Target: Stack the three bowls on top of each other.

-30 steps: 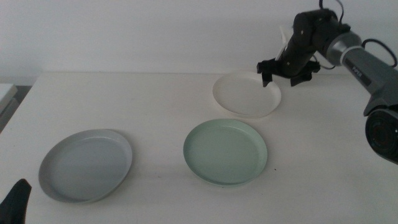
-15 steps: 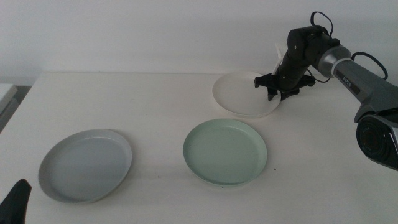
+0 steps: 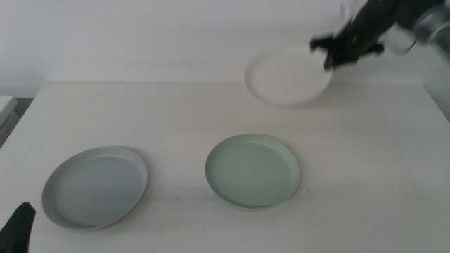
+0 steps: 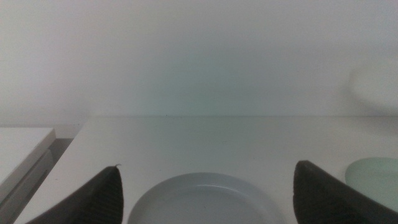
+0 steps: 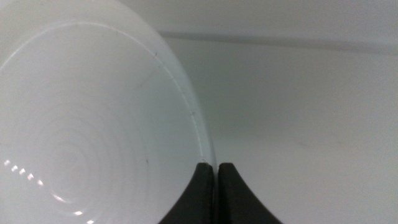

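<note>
right gripper (image 5: 215, 171) is clenched on the rim of the cream-white bowl (image 3: 288, 79); in the right wrist view the two dark jaws stand pressed together with only the thin rim edge between them. in the middle view this gripper (image 3: 346, 48) sits at roughly two o'clock of the scene, and the bowl hangs from it clear of the table (image 3: 176, 119), apparently tilted, though blur makes the exact angle hard to read.

handling judgement: the bowl looks light and rigid, since a single pinch at one edge carries it without visible sag. the surface appears smooth and glossy, so a rim pinch could slip or let the bowl pivot under a quick swing. the low rim is the only practical place to take hold.

outward from the grip: the pale mint green bowl (image 3: 252, 171) lies flat on the table at about six o'clock from the carried bowl, well apart from it. the light grey bowl (image 3: 95, 186) lies at eight o'clock of the scene, apart from the green one. no stack exists yet.

left gripper (image 4: 205, 193) waits at the near left corner with its jaws spread wide, the grey bowl just ahead of it.
</note>
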